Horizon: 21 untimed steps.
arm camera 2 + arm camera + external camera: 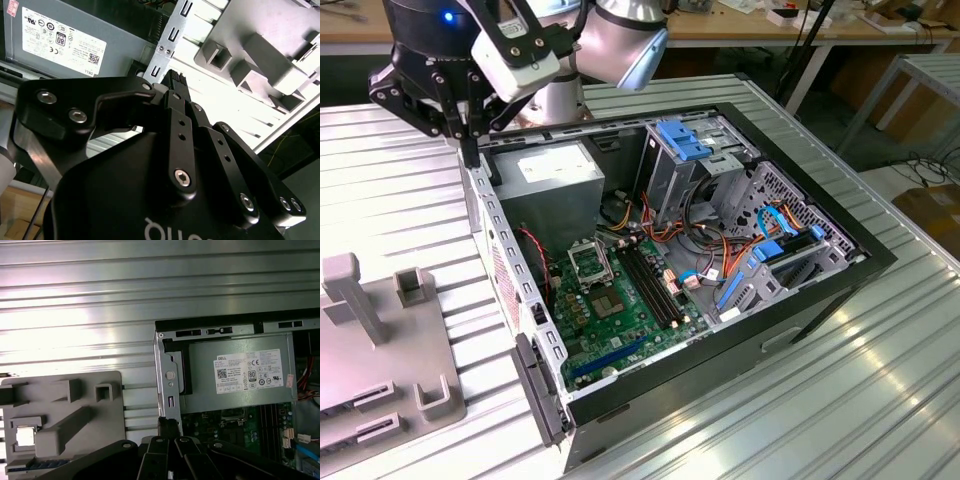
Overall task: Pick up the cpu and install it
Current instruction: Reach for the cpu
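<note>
In the first wrist view a small flat square with a pale, shiny centre, which I take for the cpu [25, 436], lies in a recess of the grey fixture [95, 415]. My gripper [470, 150] hangs above the open computer case's corner by the power supply, between the fixture [380, 380] and the motherboard. Its black fingers meet at the tips in both wrist views [174, 80] [168, 424], and I see nothing between them. The black-framed square socket [588, 262] sits on the green motherboard [620, 325], well away from the gripper.
The open case [800, 300] lies on a ribbed metal table [880, 400]. A grey power-supply box [555, 170] fills the corner under the gripper. Black memory slots [655, 285], cables and blue drive brackets [760, 260] crowd the exterior view's right. Upright posts [350, 300] stand on the fixture.
</note>
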Motion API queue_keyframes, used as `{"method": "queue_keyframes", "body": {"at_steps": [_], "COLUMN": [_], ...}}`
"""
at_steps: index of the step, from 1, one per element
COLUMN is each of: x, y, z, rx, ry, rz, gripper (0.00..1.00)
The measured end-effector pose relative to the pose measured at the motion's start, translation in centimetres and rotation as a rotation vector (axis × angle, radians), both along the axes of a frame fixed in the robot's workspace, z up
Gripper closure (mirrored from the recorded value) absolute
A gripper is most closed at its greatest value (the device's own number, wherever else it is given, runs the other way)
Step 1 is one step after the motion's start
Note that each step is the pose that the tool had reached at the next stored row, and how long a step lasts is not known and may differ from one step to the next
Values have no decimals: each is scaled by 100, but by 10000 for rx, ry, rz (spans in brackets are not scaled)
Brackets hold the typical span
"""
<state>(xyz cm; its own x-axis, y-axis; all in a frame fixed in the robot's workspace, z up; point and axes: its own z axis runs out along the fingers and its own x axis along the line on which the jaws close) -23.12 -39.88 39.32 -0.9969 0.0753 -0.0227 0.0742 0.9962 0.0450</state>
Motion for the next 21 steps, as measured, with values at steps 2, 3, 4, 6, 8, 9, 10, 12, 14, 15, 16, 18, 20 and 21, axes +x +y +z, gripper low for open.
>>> {"method": "queue_keyframes", "body": {"at_steps": [2, 3, 4, 6, 8, 9, 10, 12, 14, 15, 16, 18, 20, 21], "x": [-22, -36, -45, -64, -79, -85, -94, -97, -97, -97, -97, -97, -98, -99], "y": [0, 0, 0, 0, 0, 0, 0, 0, 0, 0, 0, 0, 0, 0], "z": [0, 0, -1, 0, -1, -1, -1, -1, -1, -1, -1, -1, -1, -1], "rx": [0, 0, 1, 0, 0, 0, 0, 0, 0, 0, 0, 0, 0, 0], "ry": [0, 0, 0, 1, 0, 0, 1, 1, 1, 1, 1, 1, 1, 1], "rz": [0, 0, 0, 0, -1, 0, 0, 1, 0, 1, 1, 1, 1, 0], "gripper": [89, 89, 89, 89, 89, 89, 89, 89, 89, 89, 89, 89, 89, 89]}}
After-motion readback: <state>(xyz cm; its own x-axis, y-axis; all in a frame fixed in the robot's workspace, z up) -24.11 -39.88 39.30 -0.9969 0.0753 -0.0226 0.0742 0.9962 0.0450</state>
